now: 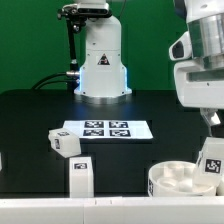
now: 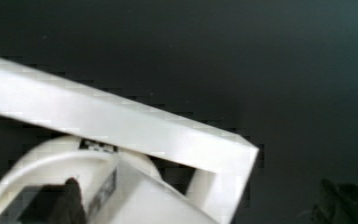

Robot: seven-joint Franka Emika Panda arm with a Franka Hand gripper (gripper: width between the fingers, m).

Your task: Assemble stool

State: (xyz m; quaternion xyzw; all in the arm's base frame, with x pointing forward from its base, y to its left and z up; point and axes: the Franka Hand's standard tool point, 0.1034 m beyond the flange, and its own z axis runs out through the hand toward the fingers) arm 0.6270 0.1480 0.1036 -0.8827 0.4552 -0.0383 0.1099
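The round white dish-like seat (image 1: 178,181) lies at the front on the exterior view's right. A white leg (image 1: 210,157) with a marker tag leans tilted at the seat's right rim. My gripper (image 1: 212,120) hangs just above that leg's top. In the wrist view the two dark fingertips (image 2: 51,201) stand wide apart, and the gripper (image 2: 202,205) looks open. The leg (image 2: 105,188) shows as a white flat-sided body beside one finger, with a dark gap to the other. Two more legs lie loose on the table, one (image 1: 65,142) behind the other (image 1: 80,176).
The marker board (image 1: 105,129) lies flat mid-table before the robot base (image 1: 101,62). A white border strip (image 1: 100,208) runs along the front edge. Its corner (image 2: 149,118) shows in the wrist view just beyond the leg.
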